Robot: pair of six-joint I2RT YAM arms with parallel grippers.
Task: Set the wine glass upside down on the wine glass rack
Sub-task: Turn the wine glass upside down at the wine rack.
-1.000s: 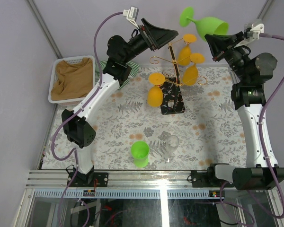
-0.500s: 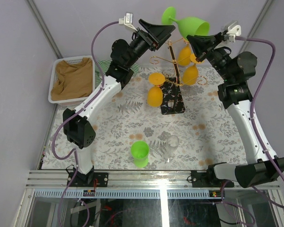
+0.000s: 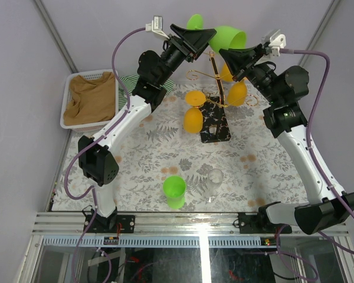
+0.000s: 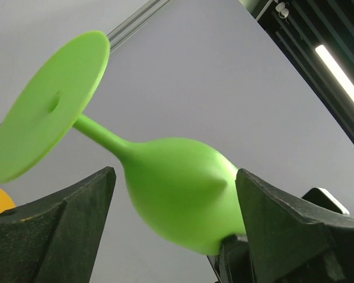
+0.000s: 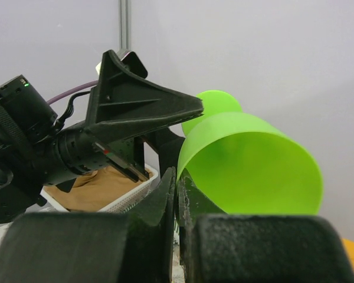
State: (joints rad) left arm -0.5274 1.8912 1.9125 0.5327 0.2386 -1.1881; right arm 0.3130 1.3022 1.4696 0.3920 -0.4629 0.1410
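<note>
Right gripper (image 3: 226, 54) pinches the wine glass (image 3: 229, 36) rim; stem points ten o'clock between the spread left gripper (image 3: 209, 34) (rack (image 3: 215, 125) at six).

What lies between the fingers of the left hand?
The bowl of the green wine glass; the left wrist view shows it inside the open left hand.

The green wine glass (image 4: 183, 200) looks like smooth, matt, opaque plastic. The wine glass rack (image 3: 215, 128) is thin shiny gold metal wire, hung with orange glasses (image 3: 192, 119) of smooth plastic. At the left, soft brown cloth (image 3: 93, 97) lies in a white plastic basket (image 3: 65, 106).
</note>
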